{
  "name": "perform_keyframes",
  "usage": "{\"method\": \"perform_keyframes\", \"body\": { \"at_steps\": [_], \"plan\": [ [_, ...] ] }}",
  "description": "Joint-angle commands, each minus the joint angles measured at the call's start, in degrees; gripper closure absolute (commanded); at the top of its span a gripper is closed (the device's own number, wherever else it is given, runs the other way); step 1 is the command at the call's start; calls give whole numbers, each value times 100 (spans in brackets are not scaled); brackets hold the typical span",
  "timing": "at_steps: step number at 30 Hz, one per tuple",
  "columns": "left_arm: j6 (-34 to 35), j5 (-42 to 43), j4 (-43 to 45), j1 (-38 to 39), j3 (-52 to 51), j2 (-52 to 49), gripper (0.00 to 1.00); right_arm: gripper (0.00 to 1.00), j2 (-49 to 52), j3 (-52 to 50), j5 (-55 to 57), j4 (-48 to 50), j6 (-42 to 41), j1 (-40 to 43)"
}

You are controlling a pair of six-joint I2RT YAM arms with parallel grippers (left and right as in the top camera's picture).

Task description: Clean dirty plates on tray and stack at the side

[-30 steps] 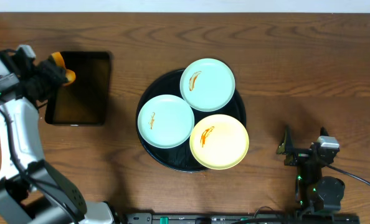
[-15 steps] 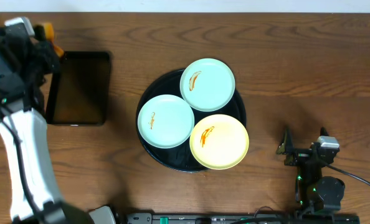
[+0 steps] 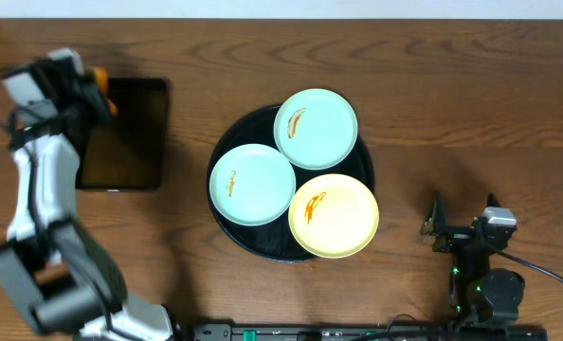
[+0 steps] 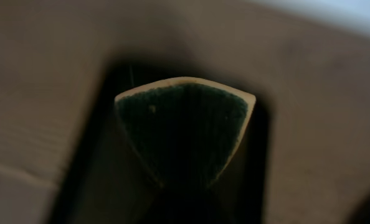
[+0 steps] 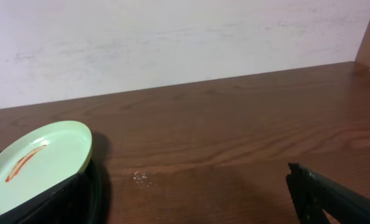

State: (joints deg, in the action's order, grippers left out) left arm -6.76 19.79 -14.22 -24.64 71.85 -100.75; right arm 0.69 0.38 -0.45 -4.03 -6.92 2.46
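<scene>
— What is the desk (image 3: 471, 95) like?
— It is brown wood with wavy dark lines. Along its top edge stands a plain pale wall (image 5: 172, 43).
— Where are the plates?
— All three lie on the round black tray (image 3: 246, 128) in the middle. One mint plate (image 3: 316, 128) is at the top and the other mint plate (image 3: 252, 184) is on the left. The yellow plate (image 3: 334, 215) is at the lower right. Each has an orange smear.
— And the left tool (image 3: 97, 85)?
— It is at the upper left, over the small square-cornered black tray (image 3: 120, 142). It squeezes a green sponge (image 4: 182, 127), bent in half.
— The right tool (image 5: 186, 180)?
— It is at the lower right, well above the desk. Its fingers are spread wide and hold nothing.
</scene>
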Motion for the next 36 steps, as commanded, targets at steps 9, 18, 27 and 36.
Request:
{"method": "perform_keyframes", "body": {
  "at_steps": [9, 18, 27, 36],
  "plan": [
    [-72, 164, -225, 13, 90, 2142, 93, 1, -20, -7, -4, -24, 76, 24],
    [-72, -400, -234, 15, -225, 361, 93, 1, -20, -7, -4, -24, 76, 24],
    [321, 39, -343, 9, -57, 951, 93, 1, -20, -7, -4, -24, 76, 24],
    [363, -372, -385, 35, -240, 2708, 92, 1, -20, -7, -4, -24, 76, 24]
  ]
}}
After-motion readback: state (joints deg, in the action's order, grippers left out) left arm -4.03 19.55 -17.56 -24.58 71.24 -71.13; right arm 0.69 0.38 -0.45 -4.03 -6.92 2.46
